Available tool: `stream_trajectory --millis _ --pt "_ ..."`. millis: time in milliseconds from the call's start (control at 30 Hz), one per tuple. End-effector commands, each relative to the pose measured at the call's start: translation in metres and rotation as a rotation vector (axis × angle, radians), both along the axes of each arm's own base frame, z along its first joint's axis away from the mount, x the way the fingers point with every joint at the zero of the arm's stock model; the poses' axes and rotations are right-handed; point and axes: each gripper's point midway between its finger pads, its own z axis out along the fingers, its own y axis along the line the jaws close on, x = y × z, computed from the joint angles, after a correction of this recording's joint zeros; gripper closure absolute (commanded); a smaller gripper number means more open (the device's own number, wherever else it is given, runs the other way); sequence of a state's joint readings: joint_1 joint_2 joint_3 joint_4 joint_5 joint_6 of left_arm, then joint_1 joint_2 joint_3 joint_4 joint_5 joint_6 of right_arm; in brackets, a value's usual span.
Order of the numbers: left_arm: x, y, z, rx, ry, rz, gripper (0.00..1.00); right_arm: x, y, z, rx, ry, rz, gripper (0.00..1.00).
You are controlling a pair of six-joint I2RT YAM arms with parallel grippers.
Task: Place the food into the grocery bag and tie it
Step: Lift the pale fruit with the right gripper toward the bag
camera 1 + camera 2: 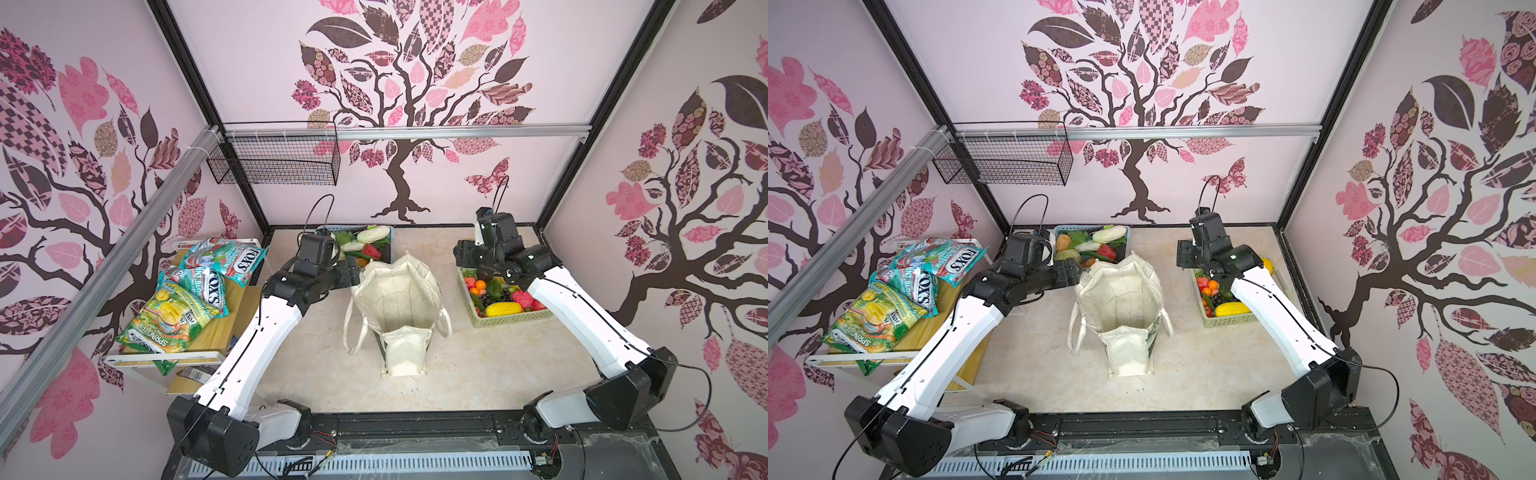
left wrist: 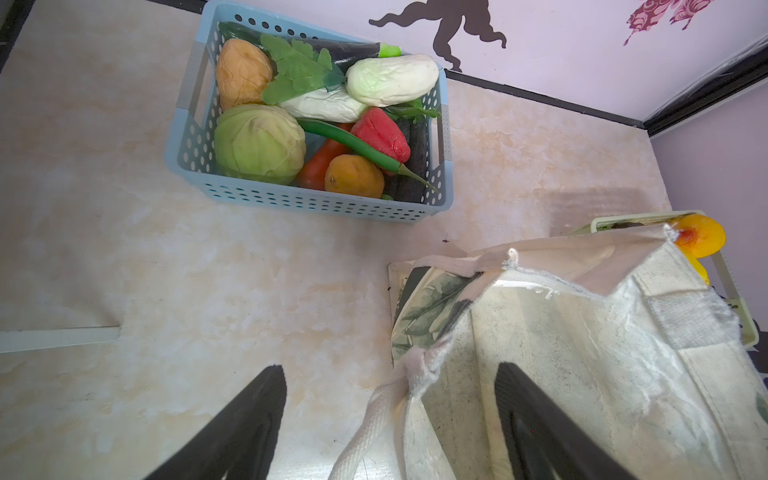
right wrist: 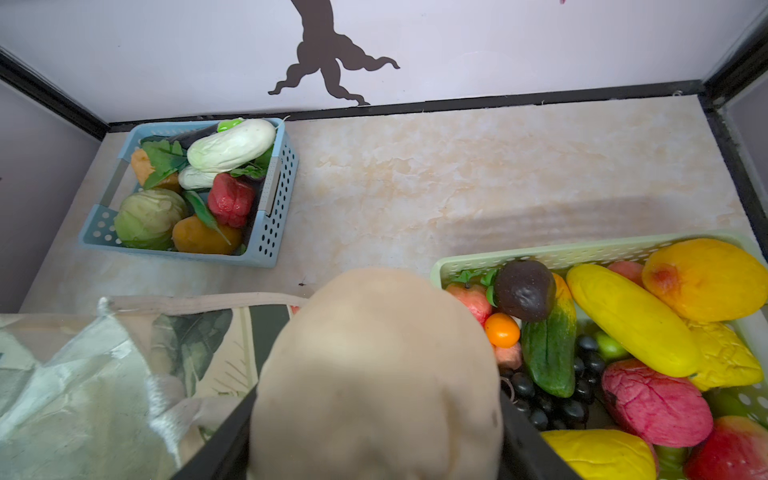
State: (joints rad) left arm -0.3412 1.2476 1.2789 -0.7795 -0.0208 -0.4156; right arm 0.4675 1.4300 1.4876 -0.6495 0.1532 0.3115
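A beige potato-like food fills the right end effector, gripped between its fingers beside the green basket. The left end effector gapes wide, empty, straddling the rim of the grocery bag, which stands open mid-desk.

Beside the cream canvas leaf-print grocery bag, a tan rounded food piece is blurred, cut off by the picture's edge, and hides the right gripper's 2 fingertips. In both top views, the black wrist housing covers that gripper.
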Motion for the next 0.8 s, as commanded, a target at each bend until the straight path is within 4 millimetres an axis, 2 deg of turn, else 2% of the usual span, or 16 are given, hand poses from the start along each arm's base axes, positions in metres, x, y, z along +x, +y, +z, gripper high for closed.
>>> stream_trajectory --millis 0,400,767 --pt "-0.003 -0.001 0.001 -0.005 -0.008 -0.004 0.18 -0.012 0.014 0.034 0.039 -0.069 0.046 0.38" --pt "-0.003 -0.001 -0.001 0.001 -0.007 -0.001 0.17 -0.032 0.072 0.041 0.071 -0.098 0.184 0.38" --pt "-0.003 0.000 -0.002 0.003 -0.004 0.000 0.17 -0.051 0.114 0.036 0.064 -0.094 0.289 0.37"
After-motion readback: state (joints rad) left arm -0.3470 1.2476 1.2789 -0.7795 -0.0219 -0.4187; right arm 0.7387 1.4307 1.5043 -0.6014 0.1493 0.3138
